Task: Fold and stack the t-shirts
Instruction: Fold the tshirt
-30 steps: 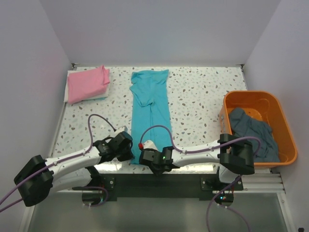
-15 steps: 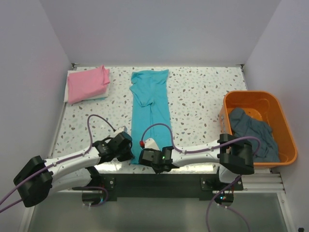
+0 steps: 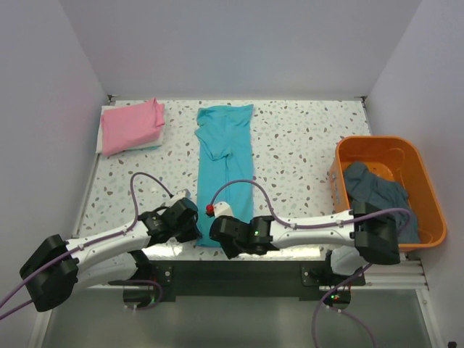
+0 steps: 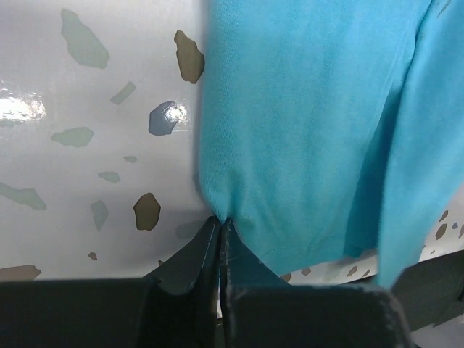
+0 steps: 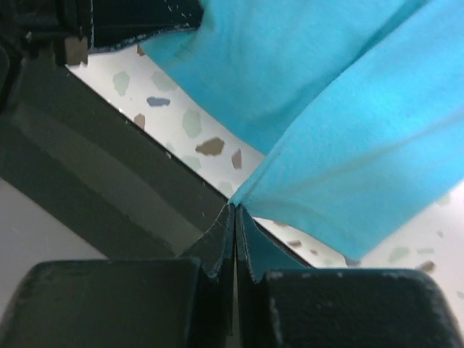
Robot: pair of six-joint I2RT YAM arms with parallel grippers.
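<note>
The turquoise-teal cotton t-shirt (image 3: 226,163) lies as a long, narrow strip down the middle of the white speckled table (image 3: 304,138). Its long axis runs from the far side straight toward the arms, with the shoulder end far and the hem at the near edge.

The left gripper (image 4: 220,223) has its black jaws pressed together with no gap, pinching the hem's left corner. The cloth puckers where the tips meet it. The right gripper (image 5: 234,210) is closed just as tightly on the hem's right corner, and the fabric fans out from the pinch over the table's edge. From above, the two grippers sit close side by side at the near end of the shirt, one at each corner.

The pink folded t-shirt (image 3: 130,125) rests in the far left corner, well apart from the turquoise one. The dark grey-blue t-shirt (image 3: 377,194) lies crumpled inside the orange plastic tub (image 3: 377,141) at the table's right side.
</note>
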